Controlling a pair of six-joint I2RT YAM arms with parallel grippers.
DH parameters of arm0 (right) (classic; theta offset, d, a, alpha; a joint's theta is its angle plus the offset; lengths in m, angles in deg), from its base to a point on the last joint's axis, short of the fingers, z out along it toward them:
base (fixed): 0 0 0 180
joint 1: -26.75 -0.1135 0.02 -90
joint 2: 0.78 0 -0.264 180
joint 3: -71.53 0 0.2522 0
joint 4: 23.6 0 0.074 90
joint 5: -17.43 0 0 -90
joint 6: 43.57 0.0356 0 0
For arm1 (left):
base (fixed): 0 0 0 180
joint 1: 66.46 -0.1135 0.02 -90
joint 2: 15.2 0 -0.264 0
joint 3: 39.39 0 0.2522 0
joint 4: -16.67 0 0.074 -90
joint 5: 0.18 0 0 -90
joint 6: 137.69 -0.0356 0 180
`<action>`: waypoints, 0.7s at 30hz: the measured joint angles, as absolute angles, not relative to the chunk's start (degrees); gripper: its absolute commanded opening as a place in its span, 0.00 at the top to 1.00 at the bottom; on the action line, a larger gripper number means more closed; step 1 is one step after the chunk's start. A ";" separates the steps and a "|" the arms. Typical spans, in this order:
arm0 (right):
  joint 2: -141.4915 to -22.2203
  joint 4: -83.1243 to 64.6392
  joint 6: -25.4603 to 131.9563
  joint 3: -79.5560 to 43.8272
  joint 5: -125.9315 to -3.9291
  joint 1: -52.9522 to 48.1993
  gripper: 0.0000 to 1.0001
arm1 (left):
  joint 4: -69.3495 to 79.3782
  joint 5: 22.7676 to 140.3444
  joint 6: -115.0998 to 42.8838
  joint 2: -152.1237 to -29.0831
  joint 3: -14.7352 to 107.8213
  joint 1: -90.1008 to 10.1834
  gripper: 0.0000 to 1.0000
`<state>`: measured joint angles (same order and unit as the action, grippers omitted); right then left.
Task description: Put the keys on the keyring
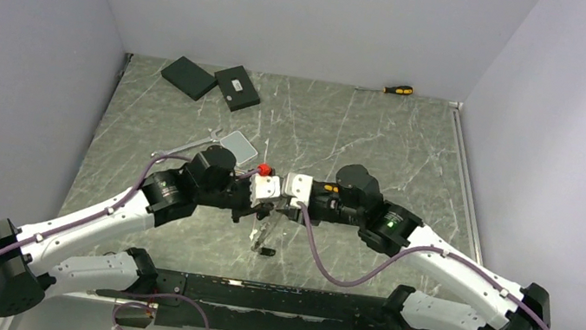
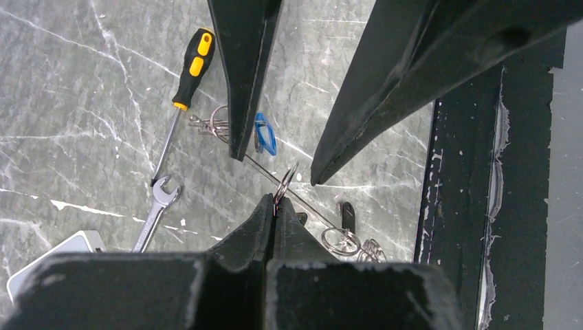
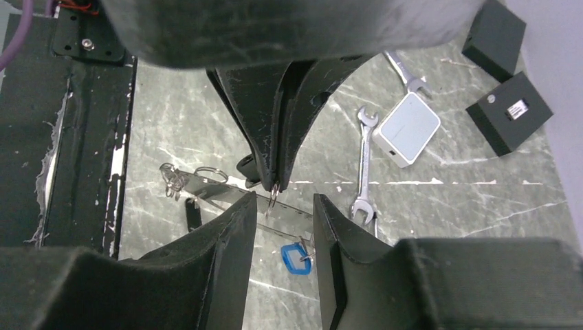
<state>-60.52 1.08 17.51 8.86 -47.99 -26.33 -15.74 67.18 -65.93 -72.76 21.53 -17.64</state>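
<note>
My left gripper (image 2: 276, 201) is shut on a small silver ring (image 2: 285, 180) seen edge-on, held above the table. A flat (image 3: 227, 194), straight strip crosses that ring and shows as a slanted line (image 2: 309, 210). My right gripper (image 3: 285, 198) stands open with one finger on each side of the held ring and touches nothing. From the strip hang keys: a blue fob (image 3: 295, 260), a black-headed key (image 2: 347, 214) beside a split ring (image 2: 340, 240), and a small bunch (image 2: 206, 125). Both grippers meet at mid-table (image 1: 279, 202).
A silver wrench (image 2: 155, 210) and a yellow-and-black screwdriver (image 2: 187, 72) lie left of the keys. A white box (image 3: 409, 128) sits by a second wrench (image 3: 364, 165). Two black boxes (image 1: 210, 81) and another screwdriver (image 1: 397, 89) are at the back. A black rail (image 2: 481, 206) borders the near edge.
</note>
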 measured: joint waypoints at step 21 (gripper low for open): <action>-62.77 1.23 18.60 8.65 -45.52 -26.46 0.68 | -14.67 68.10 -64.20 -71.14 20.15 -17.64 1.00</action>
<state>-62.77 1.23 18.60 8.65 -45.52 -26.46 -14.67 68.10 -64.20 -71.14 20.15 -17.64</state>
